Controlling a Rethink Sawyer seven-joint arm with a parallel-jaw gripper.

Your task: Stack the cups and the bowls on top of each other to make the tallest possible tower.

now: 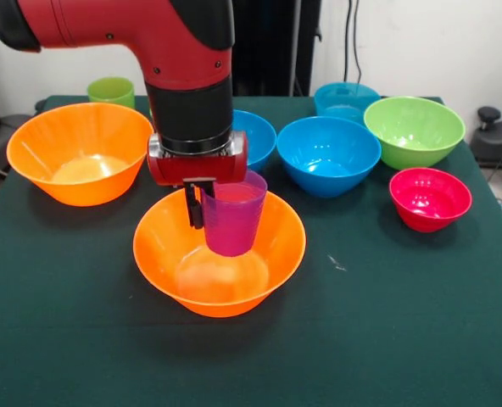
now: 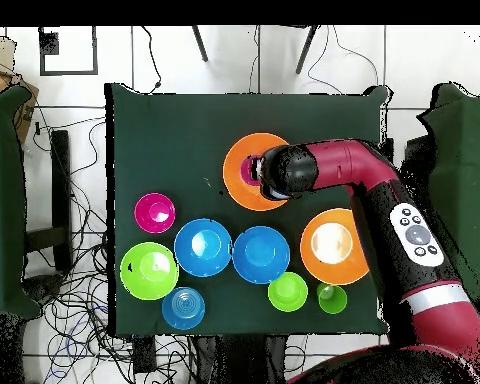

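Fingers (image 1: 202,203) pinch the rim of the purple cup (image 1: 232,219), held upright in the near orange bowl (image 1: 220,254). Second orange bowl (image 1: 80,153) sits apart at the worktop (image 1: 404,322) edge. Behind stand two glossy blue bowls (image 1: 328,154), a lime bowl (image 1: 414,129), a small red bowl (image 1: 430,197) and a green cup (image 1: 111,90).

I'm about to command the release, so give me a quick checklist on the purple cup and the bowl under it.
1. End effector grips purple cup at its rim: ok.
2. Cup upright: ok.
3. Cup over the near orange bowl: ok in both views.
4. Cup bottom resting on the bowl floor: not yet.
5. Bowl holds nothing else: ok.
6. Other orange bowl apart from this one: ok.
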